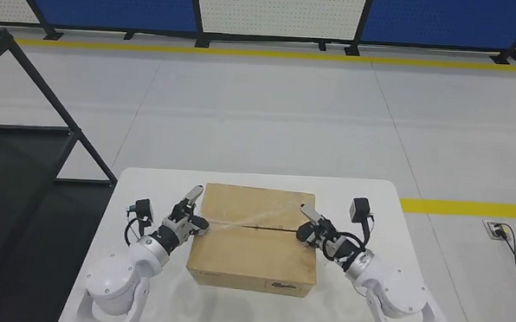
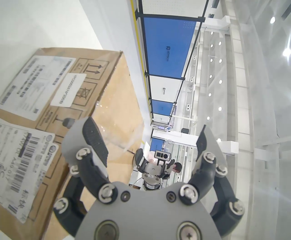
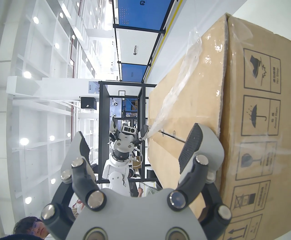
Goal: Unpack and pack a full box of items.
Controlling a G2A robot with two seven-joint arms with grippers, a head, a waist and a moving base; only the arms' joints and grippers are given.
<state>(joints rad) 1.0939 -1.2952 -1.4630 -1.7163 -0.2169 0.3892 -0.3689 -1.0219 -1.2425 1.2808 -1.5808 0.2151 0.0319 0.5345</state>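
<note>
Left tool (image 2: 147, 127) and right tool (image 3: 137, 133) sit spread at opposite ends of the closed cardboard box (image 1: 253, 239) on my white bench (image 1: 240, 179); blue partition panels (image 1: 109, 3) behind.

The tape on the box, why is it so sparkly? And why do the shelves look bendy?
Left wrist view: the lights glint off the clear tape on the box, so it sparkles. Right wrist view: the tape glares white, and the wide lens bows the straight shelves. Top view: even light, the tape only a pale streak.
</note>
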